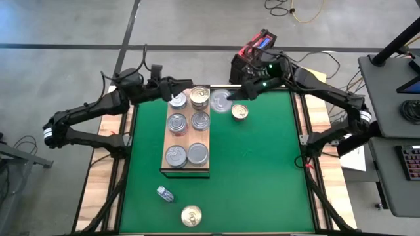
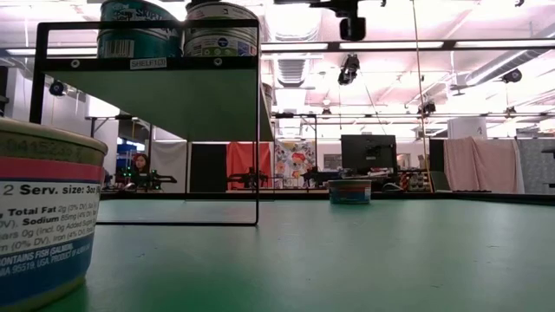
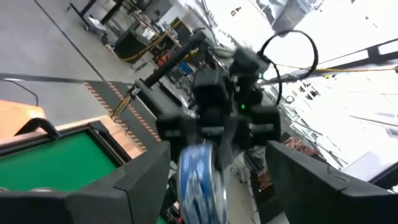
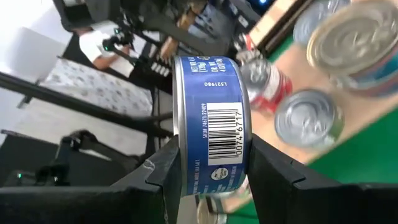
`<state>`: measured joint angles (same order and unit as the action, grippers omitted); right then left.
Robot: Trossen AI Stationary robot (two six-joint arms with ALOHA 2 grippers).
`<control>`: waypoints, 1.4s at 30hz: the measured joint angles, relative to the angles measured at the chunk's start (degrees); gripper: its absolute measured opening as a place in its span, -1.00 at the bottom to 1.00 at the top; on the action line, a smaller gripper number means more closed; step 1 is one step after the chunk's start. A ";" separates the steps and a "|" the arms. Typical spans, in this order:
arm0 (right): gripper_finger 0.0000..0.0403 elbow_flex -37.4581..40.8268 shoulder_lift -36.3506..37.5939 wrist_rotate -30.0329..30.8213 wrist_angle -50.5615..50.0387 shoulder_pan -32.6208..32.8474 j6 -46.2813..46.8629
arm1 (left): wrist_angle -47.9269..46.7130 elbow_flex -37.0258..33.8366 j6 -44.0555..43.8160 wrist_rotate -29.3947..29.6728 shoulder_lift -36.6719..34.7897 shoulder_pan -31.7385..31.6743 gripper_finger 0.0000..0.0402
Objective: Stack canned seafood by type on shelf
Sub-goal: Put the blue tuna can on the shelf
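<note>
Held tin: a blue-labelled tin sits clamped on its flat lid and base between the right gripper's fingers, above the far edge of the green mat, just beside the shelf.
Handling: a guess only — rigid metal, smooth and likely slick on the lid faces, dense for its size, so it should not crush. The flat faces give the pads a broad seat; taking it across the curved paper-wrapped wall looks like the alternative when a tin lies flat.
Readable writing: the held tin shows a barcode reading 0074 6717 and a printed code ending 21980. In the low view a near tin reads "Serv. size 3oz", "Total Fat 2g", "Sodium" and "CONTAINS FISH (SALMON)". No brand is legible.
Shelf: six tins stand on it in pairs, silver lids mostly, one gold-toned at the far end.
Loose tins: a gold-lidded tin rests on the mat near the right gripper; another gold one and a tipped tin lie at the near edge — well apart from the shelf.
Left gripper: left gripper hovers at the shelf's far corner, fingers spread wide with nothing between them.
</note>
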<state>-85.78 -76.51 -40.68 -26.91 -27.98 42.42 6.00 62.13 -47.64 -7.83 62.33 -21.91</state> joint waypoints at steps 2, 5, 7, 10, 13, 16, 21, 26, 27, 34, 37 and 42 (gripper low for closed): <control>-0.33 1.52 0.94 0.01 -0.70 0.77 -0.04 | 0.45 0.00 -0.05 1.39 -0.09 0.98 0.23; -0.33 4.48 2.90 0.06 -0.79 1.70 -0.03 | 1.72 0.00 -0.15 5.98 0.07 3.87 0.23; -0.33 6.90 4.97 0.04 -0.71 1.92 0.22 | 2.12 0.00 -0.14 9.96 0.17 6.24 0.23; -0.33 11.40 8.44 0.06 0.47 1.89 1.06 | 2.06 0.00 0.72 15.38 0.17 10.10 0.23; -0.33 17.11 11.48 0.64 6.23 1.87 3.90 | 2.07 0.00 1.80 20.09 0.17 13.56 0.23; -0.33 23.49 13.98 0.71 16.61 1.90 9.51 | 1.97 0.47 2.31 23.94 0.27 16.09 0.23; -0.33 33.62 15.96 2.29 30.82 3.47 19.00 | 0.08 3.62 5.77 26.67 1.10 18.22 0.23; -0.33 39.67 17.09 5.04 37.30 5.72 23.66 | -9.14 9.08 11.17 28.15 2.00 18.03 0.23; -0.33 40.51 17.07 5.27 37.24 6.22 24.21 | -11.91 10.34 12.76 28.53 2.30 18.04 0.23; -0.33 42.25 16.68 9.87 37.56 11.80 27.88 | -28.93 17.74 22.13 28.24 5.11 17.90 0.23; -0.33 42.37 16.41 13.43 37.20 14.41 30.23 | -33.63 19.58 25.17 26.62 5.44 17.48 0.23; -0.33 42.45 15.04 18.62 39.81 17.30 34.45 | -36.13 20.44 30.60 22.65 4.87 16.43 0.23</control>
<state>-43.33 -61.47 -22.05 12.90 -10.68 76.88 -30.13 82.56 -17.03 14.82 67.20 -5.48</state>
